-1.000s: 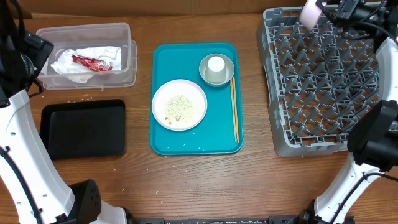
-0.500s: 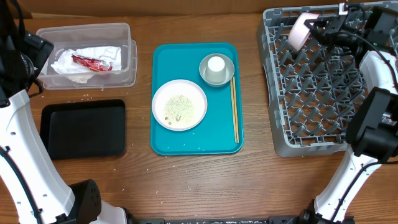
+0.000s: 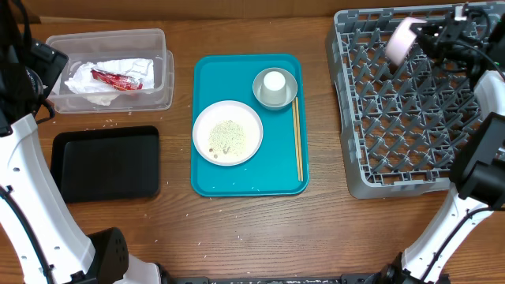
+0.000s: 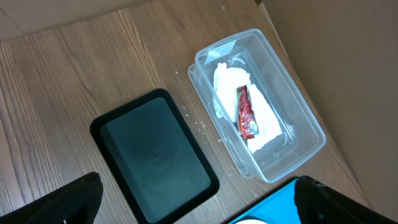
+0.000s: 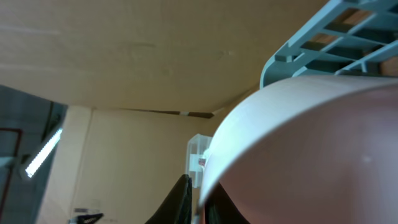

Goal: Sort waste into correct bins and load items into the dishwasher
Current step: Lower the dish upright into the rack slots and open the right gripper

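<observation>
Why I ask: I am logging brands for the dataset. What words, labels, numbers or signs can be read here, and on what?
No text can be read in any view.
On the red wrapper in the tub: print, if any, is too small to read.
On the pink plate, white plate, cup, teal tray and rack: no marks show.
</observation>
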Controlling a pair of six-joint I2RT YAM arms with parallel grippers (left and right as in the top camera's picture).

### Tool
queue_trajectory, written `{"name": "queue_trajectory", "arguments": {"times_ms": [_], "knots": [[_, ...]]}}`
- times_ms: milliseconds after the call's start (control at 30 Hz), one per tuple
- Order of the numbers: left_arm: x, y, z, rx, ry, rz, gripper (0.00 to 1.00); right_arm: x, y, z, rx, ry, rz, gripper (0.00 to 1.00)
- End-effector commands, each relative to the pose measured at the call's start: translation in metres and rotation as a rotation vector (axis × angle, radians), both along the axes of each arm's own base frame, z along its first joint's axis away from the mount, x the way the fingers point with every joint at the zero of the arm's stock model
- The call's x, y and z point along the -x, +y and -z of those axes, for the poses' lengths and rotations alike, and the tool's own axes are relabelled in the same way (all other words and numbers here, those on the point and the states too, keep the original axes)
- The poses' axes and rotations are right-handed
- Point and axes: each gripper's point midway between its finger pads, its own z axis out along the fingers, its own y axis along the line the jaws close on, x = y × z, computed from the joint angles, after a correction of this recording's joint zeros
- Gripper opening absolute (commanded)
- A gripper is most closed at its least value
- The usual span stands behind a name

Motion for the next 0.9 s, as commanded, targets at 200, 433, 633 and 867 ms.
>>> {"name": "queue_trajectory", "arguments": {"times_ms": [200, 433, 633, 867], "knots": [[0.001, 0.005, 0.001, -0.005, 0.001, -0.032, 1.0, 0.006, -0.001, -0.011, -0.038, -0.002, -0.041, 0.08], [0.001, 0.005, 0.001, -0.005, 0.001, -0.032, 1.0, 0.008, 0.001, -0.012, -0.043, -0.004, -0.052, 0.04], [0.001, 0.005, 0.001, -0.005, 0.001, -0.032, 1.0, 0.004, 0.025, -0.021, -0.036, -0.044, -0.107, 0.04], [0.001, 0.005, 0.001, -0.005, 0.001, -0.032, 1.0, 0.0, 0.053, -0.022, -0.016, -0.08, -0.156, 0.04]]}}
